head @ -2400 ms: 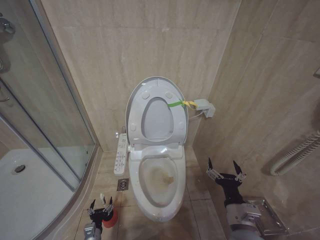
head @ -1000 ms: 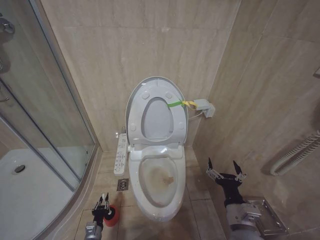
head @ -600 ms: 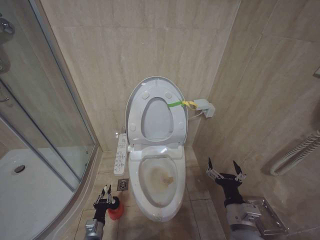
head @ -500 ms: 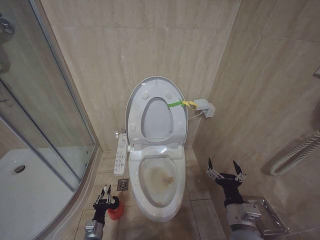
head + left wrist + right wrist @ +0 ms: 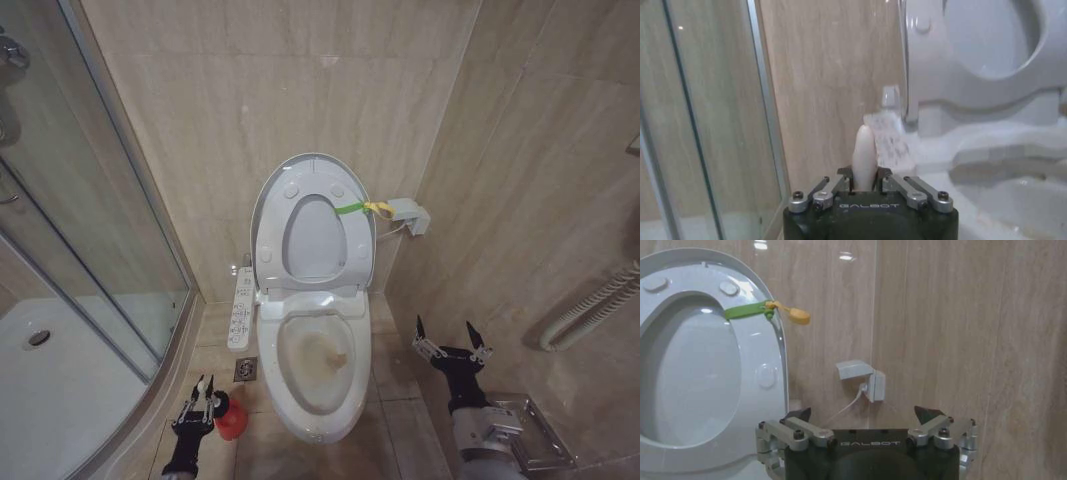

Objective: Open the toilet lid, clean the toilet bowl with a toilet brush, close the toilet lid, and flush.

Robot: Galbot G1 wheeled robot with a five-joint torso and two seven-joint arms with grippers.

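The toilet brush (image 5: 229, 418) is held up by the left gripper just left of the toilet bowl (image 5: 318, 368), its red cup-like base beside the floor drain (image 5: 245, 369). Its white stick handle (image 5: 864, 156) rises between the fingers of the left gripper (image 5: 199, 400), which in the left wrist view are drawn in against the stick on both sides, so the brush appears grasped while its base sits low at the floor.

The toilet lid (image 5: 313, 222) is raised and leans against the back wall together with the seat, its green-and-yellow strap (image 5: 360, 208) hanging at the lid's right edge near a small white wall box (image 5: 410, 215). The bowl lies open, with a brownish-yellow stain in its basin and the button panel (image 5: 240, 309) along its left side.

The right gripper (image 5: 451, 347) is parked to the right of the bowl, its fingers spread wide and holding nothing.

The lid-opening step looks done, and the step in hand is taking up the brush. Next, the brush likely needs carrying rightward over the bowl's rim, then down onto the stain, with the thin handle kept firm so it does not slip or twist.
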